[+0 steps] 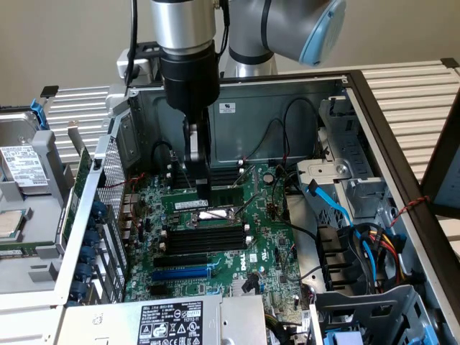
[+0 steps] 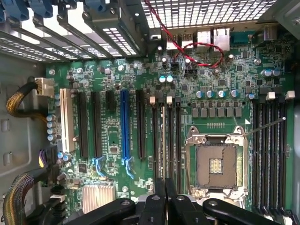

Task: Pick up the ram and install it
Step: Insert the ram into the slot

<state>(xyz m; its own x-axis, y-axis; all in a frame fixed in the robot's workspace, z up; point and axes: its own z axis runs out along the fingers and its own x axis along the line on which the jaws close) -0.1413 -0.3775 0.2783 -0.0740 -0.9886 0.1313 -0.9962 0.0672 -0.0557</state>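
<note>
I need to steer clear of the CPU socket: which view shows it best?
The wrist view: the CPU socket is seen nearly whole and straight on, frame and contacts clear. The exterior view shows it at a shallow angle, a bright patch close by the gripper.

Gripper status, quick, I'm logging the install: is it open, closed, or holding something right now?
Gripper: closed on the ram, low over the motherboard.
</note>
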